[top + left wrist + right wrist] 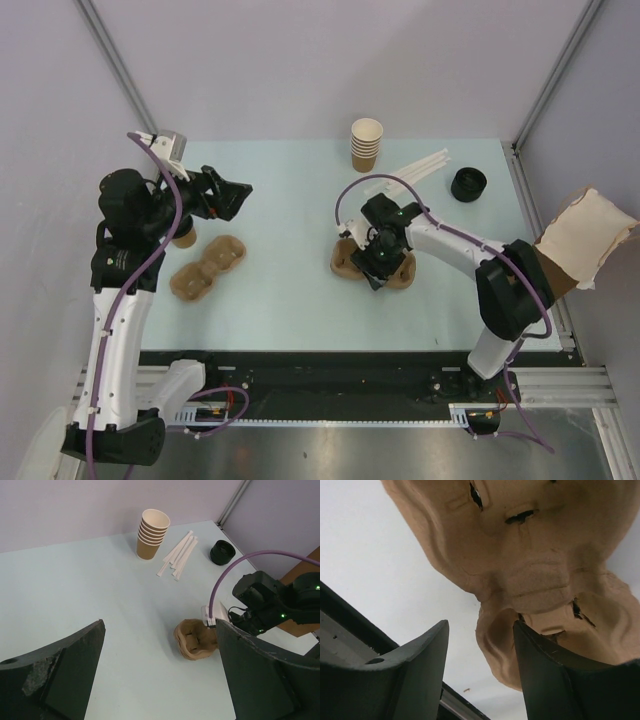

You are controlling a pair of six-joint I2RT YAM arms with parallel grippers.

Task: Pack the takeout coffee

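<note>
The takeout coffee (pixel 184 238), mostly hidden under the left arm, stands just beside the left tray (pixel 208 268). The left gripper (pixel 238 200) hangs beyond that tray with its jaws wide apart, and is the nearer one. The right gripper (pixel 374 264) is well apart, its jaws parted astride the other tray (pixel 343 262).

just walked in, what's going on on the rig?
The right gripper is down on a moulded-pulp cup tray near the middle of the table. Its fingers are open and straddle the tray's rim, not clamped. The left gripper hangs wide open over the left side, holding nothing. A second pulp tray lies empty by the left arm. At the back are a stack of lidless paper cups, some white sticks and a round black lid. A brown paper bag sits at far right.
</note>
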